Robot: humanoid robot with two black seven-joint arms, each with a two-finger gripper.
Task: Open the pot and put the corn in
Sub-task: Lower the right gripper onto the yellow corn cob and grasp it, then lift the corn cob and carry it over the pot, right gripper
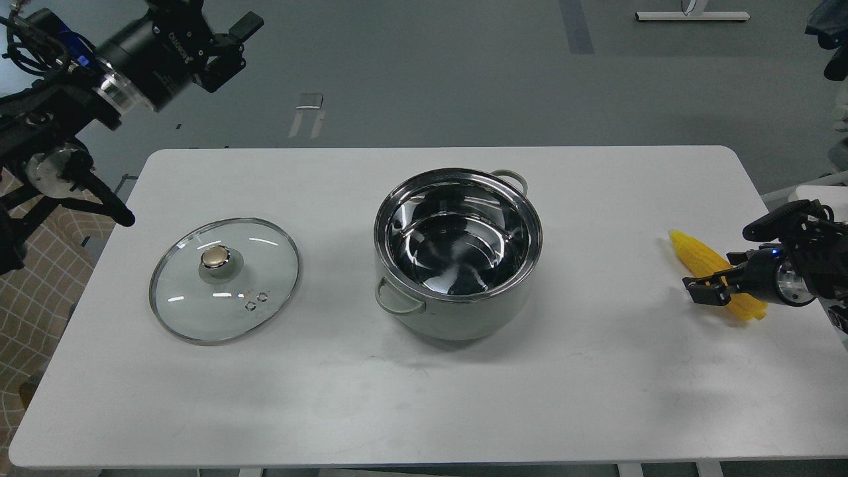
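The pale grey-green pot (pixel 457 311) stands uncovered at the table's middle, its shiny steel inside bare. The glass lid (pixel 224 279) with a gold knob lies flat on the table to the pot's left. The yellow corn (pixel 692 250) lies on the table near the right edge, tapered end toward the pot. My right gripper (pixel 714 285) is low over the corn's middle, its dark fingers either side of the cob, with the jaws apart. My left gripper (pixel 232 45) is open and empty, raised high beyond the table's far left corner.
The white table (pixel 424 397) has rounded corners; its right edge runs close behind the corn. Grey floor lies beyond the far edge. A checked cloth (pixel 40 278) shows off the table's left side.
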